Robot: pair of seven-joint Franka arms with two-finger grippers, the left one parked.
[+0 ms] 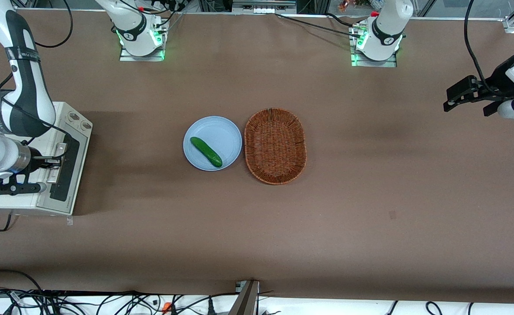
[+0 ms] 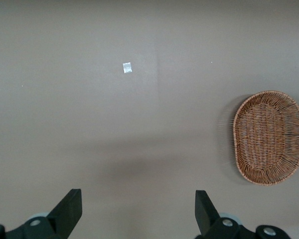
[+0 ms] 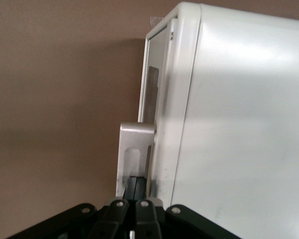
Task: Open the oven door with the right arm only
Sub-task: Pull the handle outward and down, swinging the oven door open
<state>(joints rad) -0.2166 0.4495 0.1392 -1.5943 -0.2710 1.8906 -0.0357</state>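
Observation:
The cream toaster oven [image 1: 20,197] stands at the working arm's end of the table. Its oven door [image 1: 65,169], with a dark glass window and a silver bar handle [image 1: 57,162], faces the middle of the table. My right arm's gripper [image 1: 52,162] is at the handle. In the right wrist view the door [image 3: 157,94] lies flat against the oven body [image 3: 239,129]. The gripper [image 3: 138,187] has its two black fingers pressed together, tucked in the gap between the silver handle [image 3: 133,149] and the door.
A blue plate [image 1: 224,131] with a cucumber [image 1: 205,152] lies mid-table, beside a wicker basket [image 1: 275,145] that also shows in the left wrist view [image 2: 266,137]. The two knobs [image 1: 80,120] sit on the oven's front, farther from the camera than the door.

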